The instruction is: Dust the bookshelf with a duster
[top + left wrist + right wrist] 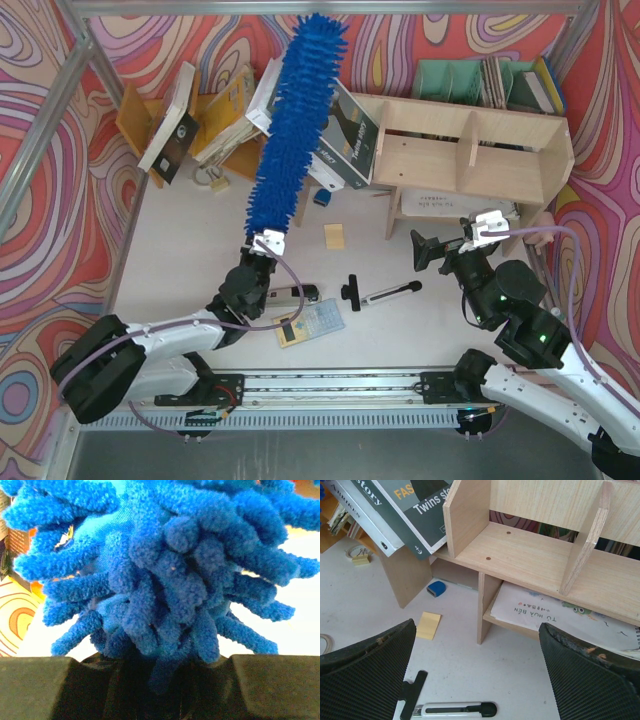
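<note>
Fingers point(35, 685) of the left gripper point(265, 246) are closed tightly on the base of the duster point(295, 120), which is held raised and tilted slightly right. Its tip is near the back wall, over the leaning books point(345, 135) at the left end of the bookshelf point(470, 150). Whether it touches them cannot be told. The left arm is stretched low across the table from its base, with the wrist turned up toward the far side. The right arm is bent at the elbow, and the right gripper point(450, 245) is aimed at the bookshelf's lower tier, its fingers spread wide with nothing between them. Mostly blue fluff is shown by the left wrist view. A bare upper tier with one divider, a printed sheet point(555, 615) on the lower tier, a yellow note point(428, 625) and a cutter point(455, 710) on the table are shown by the right wrist view. The duster's full length is seen only from above.
</note>
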